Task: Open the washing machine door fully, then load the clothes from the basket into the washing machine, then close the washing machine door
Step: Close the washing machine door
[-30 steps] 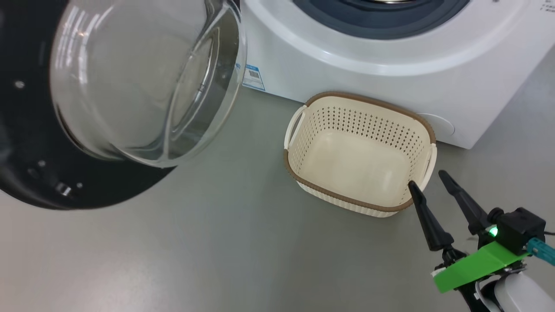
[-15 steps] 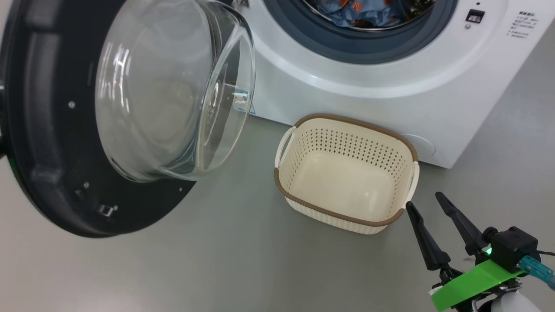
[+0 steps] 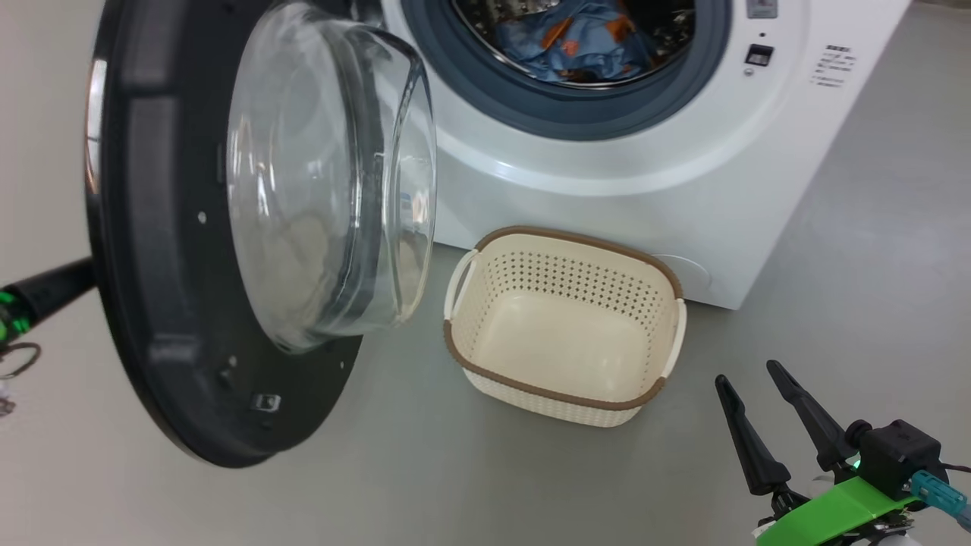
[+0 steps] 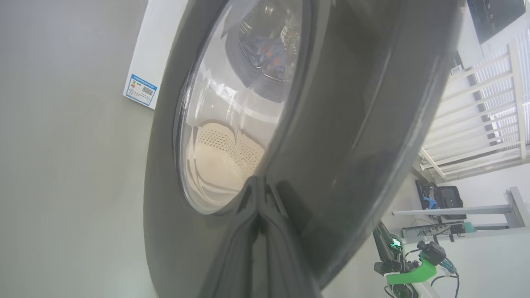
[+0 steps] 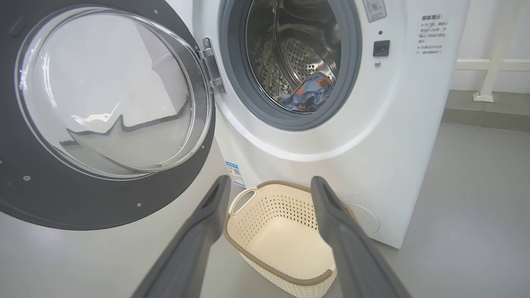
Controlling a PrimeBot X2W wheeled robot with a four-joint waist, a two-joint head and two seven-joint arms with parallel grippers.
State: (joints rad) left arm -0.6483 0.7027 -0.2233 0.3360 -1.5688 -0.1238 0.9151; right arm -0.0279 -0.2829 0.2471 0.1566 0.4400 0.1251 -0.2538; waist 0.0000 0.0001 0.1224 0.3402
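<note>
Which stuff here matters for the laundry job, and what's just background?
Job: washing machine, open door, clothes in the drum, empty basket, left pincer shut behind the door, right pincer open.
Background: white railing, bench with gear.

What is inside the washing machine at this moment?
Blue clothes with orange-brown prints lie bunched at the bottom of the steel drum of the washing machine. The folds cover one another, so the number of pieces cannot be told.
</note>
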